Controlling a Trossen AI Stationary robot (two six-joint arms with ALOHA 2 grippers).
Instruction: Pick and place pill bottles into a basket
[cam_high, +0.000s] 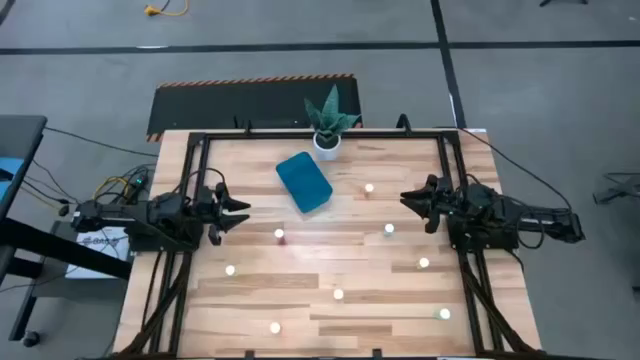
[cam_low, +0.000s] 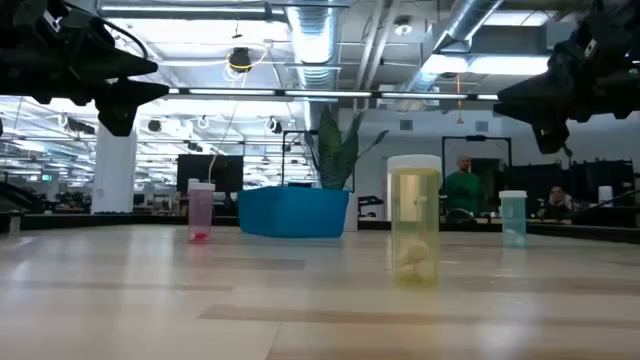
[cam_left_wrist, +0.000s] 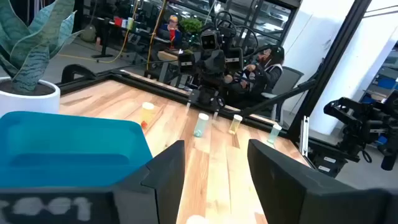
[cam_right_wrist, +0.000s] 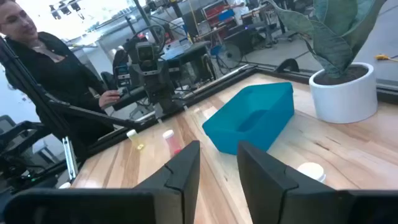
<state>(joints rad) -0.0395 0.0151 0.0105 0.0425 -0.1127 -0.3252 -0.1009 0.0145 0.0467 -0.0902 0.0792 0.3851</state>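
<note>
**Both grippers hang open and empty over the table**

The left gripper (cam_high: 243, 212) hangs in the air at the left side of the table (cam_high: 300, 320). Its two dark fingers (cam_left_wrist: 166, 180) are spread apart with nothing between them. The right gripper (cam_high: 408, 200) hangs at the right side, and its fingers (cam_right_wrist: 186, 167) are a little apart too, with nothing in them. Each gripper points in toward the middle of the table.

The basket (cam_high: 303, 182) is a blue tray. It sits near the far edge of the table, a bit left of the middle, and it is turned at a slant. Just behind it stands a green plant in a white pot (cam_high: 328, 143).

The pill bottles (cam_high: 279, 235) stand scattered all over the wood, each one on its own. One stands close to the left gripper, and one (cam_high: 389, 229) is near the right gripper. Another (cam_high: 369, 187) stands to the right of the basket. The others stand farther toward the near edge. No bottle shows in the basket.

People sit in the room behind the table.
</note>
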